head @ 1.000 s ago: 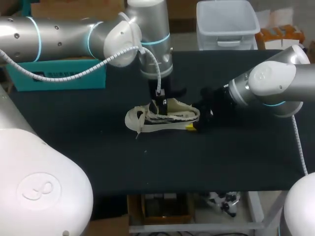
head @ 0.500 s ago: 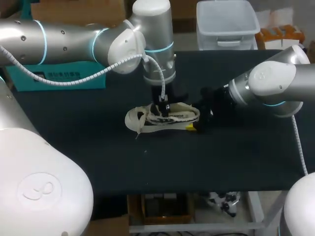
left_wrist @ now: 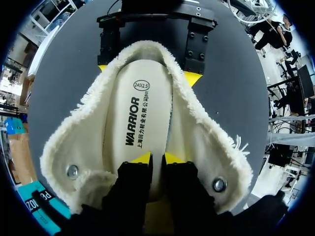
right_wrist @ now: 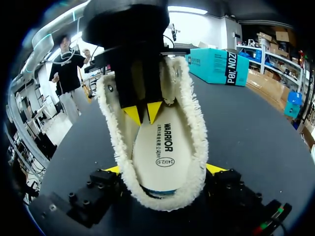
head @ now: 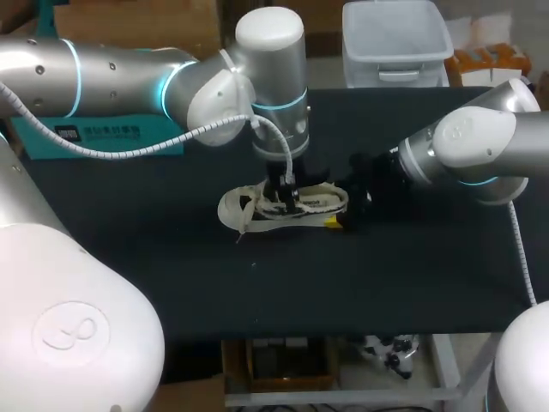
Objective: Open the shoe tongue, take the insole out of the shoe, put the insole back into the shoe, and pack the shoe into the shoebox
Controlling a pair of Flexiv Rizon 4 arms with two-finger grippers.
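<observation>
Around the heel of the cream canvas shoe with frayed, fleecy edges (right_wrist: 192, 132), which lies on the black table (head: 386, 275), the right gripper (right_wrist: 163, 169) is clamped. One yellow tip shows on each side, and the rest of the fingers shows black beside the heel. Farther along the shoe, over its off-white printed insole (left_wrist: 138, 113), the left gripper (left_wrist: 157, 158) has its fingers drawn close together. Whether they pinch the insole is unclear. Well beyond the shoe's toe stands a teal cardboard box (head: 103, 142), partly hidden by the left arm.

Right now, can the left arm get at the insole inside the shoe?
Probably yes. The shoe is spread wide open, the insole lies bare, and the left gripper has its tips right at it with nothing between. The right gripper clamps the heel from both sides, clear of the way.
</observation>
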